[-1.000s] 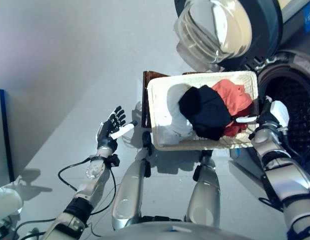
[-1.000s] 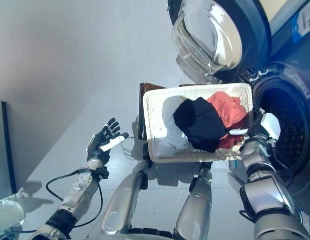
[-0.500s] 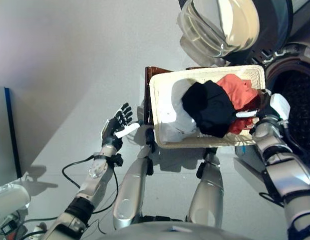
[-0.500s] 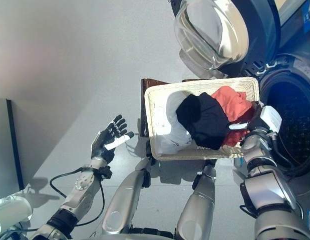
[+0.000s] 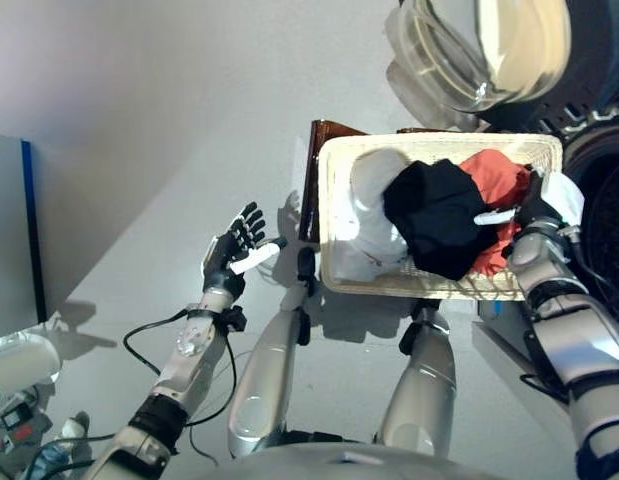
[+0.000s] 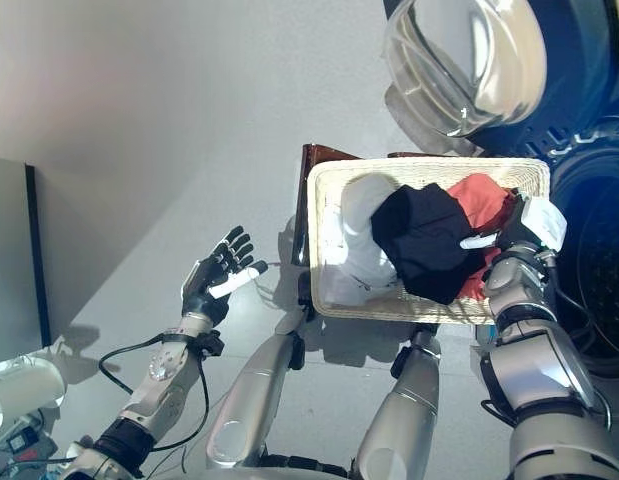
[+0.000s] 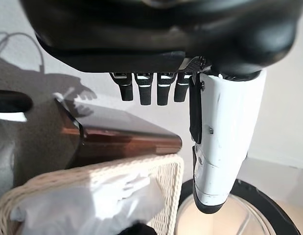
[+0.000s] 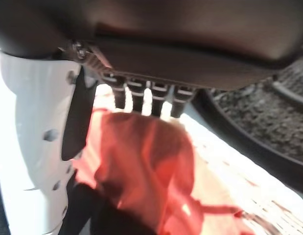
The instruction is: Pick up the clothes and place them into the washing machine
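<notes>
My right hand [image 6: 517,228] hangs over the red garment [image 6: 486,200] at the washer-side end of the wicker basket [image 6: 324,240], fingers straight, nothing gripped yet (reaching, I judge). Next I must curl round that cloth and lift it toward the drum [image 5: 604,180]. My left hand [image 5: 232,257] hovers relaxed over the floor. The eye views show the black garment [image 5: 441,215] and white garment [image 5: 374,200] alongside.

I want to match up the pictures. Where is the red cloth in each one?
Left eye view: red cloth at the basket's right end, beside the black cloth.
Right eye view: same spot, by the right robot hand.
Left wrist view: not in it; only the white cloth shows.
Right wrist view: just past the fingers.
Shared landmark: the white wicker basket.
</notes>
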Controlling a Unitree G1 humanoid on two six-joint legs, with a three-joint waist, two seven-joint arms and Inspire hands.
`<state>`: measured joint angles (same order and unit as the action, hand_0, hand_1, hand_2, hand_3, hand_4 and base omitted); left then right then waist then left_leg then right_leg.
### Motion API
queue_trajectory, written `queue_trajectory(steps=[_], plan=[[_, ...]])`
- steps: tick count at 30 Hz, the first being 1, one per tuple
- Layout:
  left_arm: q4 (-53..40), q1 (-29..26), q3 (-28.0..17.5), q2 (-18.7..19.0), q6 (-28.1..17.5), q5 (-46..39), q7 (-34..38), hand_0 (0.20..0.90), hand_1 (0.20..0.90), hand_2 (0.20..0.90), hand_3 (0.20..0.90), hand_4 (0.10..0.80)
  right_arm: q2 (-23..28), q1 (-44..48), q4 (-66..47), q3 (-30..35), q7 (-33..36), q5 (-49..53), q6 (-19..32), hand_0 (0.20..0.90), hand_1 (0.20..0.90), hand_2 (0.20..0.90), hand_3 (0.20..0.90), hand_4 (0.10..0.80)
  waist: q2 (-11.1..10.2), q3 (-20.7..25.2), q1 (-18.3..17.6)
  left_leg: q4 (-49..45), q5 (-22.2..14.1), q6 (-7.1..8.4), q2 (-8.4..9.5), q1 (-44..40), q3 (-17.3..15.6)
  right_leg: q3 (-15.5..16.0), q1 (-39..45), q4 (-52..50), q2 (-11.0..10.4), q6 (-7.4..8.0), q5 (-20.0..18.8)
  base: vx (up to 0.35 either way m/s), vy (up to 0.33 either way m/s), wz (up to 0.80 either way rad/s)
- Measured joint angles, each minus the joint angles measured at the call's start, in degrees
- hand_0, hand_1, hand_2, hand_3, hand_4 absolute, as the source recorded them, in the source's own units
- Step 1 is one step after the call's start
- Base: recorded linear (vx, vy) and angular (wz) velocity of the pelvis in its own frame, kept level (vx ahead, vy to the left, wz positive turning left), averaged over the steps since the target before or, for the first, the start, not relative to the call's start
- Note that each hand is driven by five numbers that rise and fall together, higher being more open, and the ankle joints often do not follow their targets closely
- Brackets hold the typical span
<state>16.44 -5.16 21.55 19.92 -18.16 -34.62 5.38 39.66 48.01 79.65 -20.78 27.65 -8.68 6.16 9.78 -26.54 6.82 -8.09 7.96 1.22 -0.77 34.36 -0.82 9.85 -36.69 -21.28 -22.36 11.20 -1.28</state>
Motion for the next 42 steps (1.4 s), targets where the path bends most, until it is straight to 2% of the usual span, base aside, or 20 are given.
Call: queue_trajectory(steps=[2, 6, 8, 12, 18, 24, 25, 26, 27, 28, 29, 42], plan=[[-1.5, 0.3, 0.0, 1.2, 0.0, 0.0, 0.0, 0.900, 0.900, 0.900, 0.900, 0.800, 0.3, 0.1, 0.6, 0.3, 0.0, 0.0, 0.0, 0.900, 0.900, 0.900, 0.900, 0.800, 0.1, 0.1, 0.3, -1.1, 0.0, 0.11, 0.33, 1.4, 0.7, 0.0, -1.6, -2.4, -0.5, -0.25, 1.3, -0.023, -0.003, 0.22], [-3.3, 0.9, -0.2, 3.4, 0.0, 0.0, 0.0, 0.900, 0.900, 0.900, 0.900, 0.800, 1.0, 0.9, 0.6, 0.4, 0.0, 0.1, 0.0, 0.900, 0.900, 0.900, 0.900, 0.800, 0.1, 0.1, 0.4, -5.4, -1.3, 0.38, 0.69, 5.0, 1.2, -2.0, -5.4, -7.1, -1.0, -0.71, 3.7, -0.003, -0.008, 0.10], [-3.6, 1.3, -0.3, 3.6, 0.0, 0.0, 0.0, 0.900, 0.900, 0.900, 0.900, 0.800, 1.5, 1.2, 0.7, 0.4, 0.0, 0.1, 0.1, 0.900, 0.900, 0.900, 0.900, 0.800, 0.1, 0.1, 0.4, -8.2, -3.1, 0.65, 0.67, 6.9, 1.2, -3.0, -7.8, -10.2, -1.3, -0.94, 5.3, 0.076, -0.039, 0.04], [-3.8, 2.2, -0.1, 3.6, 0.0, 0.0, -0.2, 0.900, 0.900, 0.900, 0.900, 0.800, 1.8, 1.2, 0.5, 0.7, -0.1, 0.1, 0.2, 0.900, 0.900, 0.900, 0.900, 0.800, 0.1, 0.2, 0.3, -12.2, -4.3, 0.90, 0.51, 9.0, 1.2, -4.2, -10.1, -14.4, -1.6, -1.46, 7.2, 0.002, -0.005, 0.03], [-5.0, 4.0, -0.1, 3.6, 0.0, -0.1, -0.5, 0.900, 0.900, 0.900, 0.900, 0.800, 2.0, 1.0, 0.3, 3.0, -0.5, 2.8, 1.4, 0.900, 0.900, 0.900, 0.900, 0.800, 0.2, 1.2, 0.2, -14.0, -4.9, 0.82, 0.51, 11.1, 0.9, -5.1, -12.3, -15.4, -1.5, -1.54, 7.3, -0.022, 0.015, -0.01], [-4.7, 4.3, -0.2, 3.7, 0.1, -0.4, -1.0, 0.900, 0.900, 0.900, 0.900, 0.800, 2.0, 1.0, 0.4, 3.3, -2.1, 5.2, 1.4, 0.900, 0.900, 0.900, 0.900, 0.800, 0.2, 2.1, 0.4, -15.5, -5.3, 0.57, 0.51, 11.7, 0.3, -6.3, -12.7, -15.5, -1.3, -0.51, 6.7, 0.020, -0.011, -0.04], [-4.8, 4.3, -0.1, 3.7, 0.1, -0.6, -1.3, 0.900, 0.900, 0.900, 0.900, 0.800, 2.0, 1.1, 0.5, 3.3, -2.6, 5.3, 1.4, 0.900, 0.900, 0.900, 0.900, 0.800, 0.2, 2.1, 0.2, -15.9, -6.2, 0.57, 0.49, 11.7, 0.3, -6.2, -12.6, -15.7, -1.4, -0.94, 7.2, 0.005, -0.016, -0.05], [-4.8, 4.4, -0.2, 3.7, 0.1, -0.8, -1.7, 0.900, 0.900, 0.900, 0.900, 0.800, 2.0, 1.1, 0.3, 3.5, -2.9, 5.9, 1.5, 0.818, 0.818, 0.818, 0.818, 0.741, 0.2, 2.4, 0.2, -15.9, -5.7, 0.66, 0.44, 11.7, 0.3, -6.5, -12.7, -15.5, -1.2, -0.89, 7.1, -0.093, 0.001, -0.05], [-4.9, 4.4, -0.1, 3.7, 0.1, -0.8, -1.8, 0.900, 0.900, 0.900, 0.900, 0.800, 2.0, 1.1, 0.4, 3.4, -2.9, 6.6, 1.6, 0.697, 0.697, 0.697, 0.697, 0.655, 0.2, 2.4, 0.1, -16.0, -6.4, 0.67, 0.45, 11.6, 0.3, -6.3, -12.6, -15.7, -1.3, -0.90, 7.3, -0.003, -0.021, -0.04], [-4.8, 4.4, -0.1, 3.7, 0.1, -0.8, -1.9, 0.900, 0.900, 0.900, 0.900, 0.800, 1.9, 0.9, 0.2, 3.6, -3.2, 7.1, 1.6, 0.491, 0.491, 0.491, 0.491, 0.508, 0.2, 2.5, 0.1, -15.9, -5.5, 0.68, 0.46, 11.6, 0.3, -6.8, -12.7, -15.7, -1.1, -0.63, 6.8, -0.102, 0.014, -0.02], [-4.8, 4.4, -0.1, 3.7, 0.1, -0.8, -2.0, 0.900, 0.900, 0.900, 0.900, 0.800, 1.9, 1.0, 0.1, 3.7, -3.6, 7.6, 1.6, 0.200, 0.200, 0.200, 0.200, 0.300, 0.2, 2.6, 0.0, -15.9, -6.3, 0.69, 0.42, 11.5, 0.3, -6.8, -12.6, -15.7, -1.1, -0.93, 7.2, 0.000, 0.000, 0.00], [-4.7, 5.6, -0.2, 3.7, 0.1, -1.1, -2.9, 0.900, 0.900, 0.900, 0.900, 0.800, 1.9, 0.5, 2.3, 5.8, -5.3, 10.3, 1.2, 0.200, 0.200, 0.200, 0.200, 0.300, 0.2, 3.0, 0.1, -15.9, -5.6, 0.69, 0.27, 11.4, 0.2, -7.0, -12.5, -15.4, -0.8, -0.91, 6.8, -0.002, -0.001, 0.00]])
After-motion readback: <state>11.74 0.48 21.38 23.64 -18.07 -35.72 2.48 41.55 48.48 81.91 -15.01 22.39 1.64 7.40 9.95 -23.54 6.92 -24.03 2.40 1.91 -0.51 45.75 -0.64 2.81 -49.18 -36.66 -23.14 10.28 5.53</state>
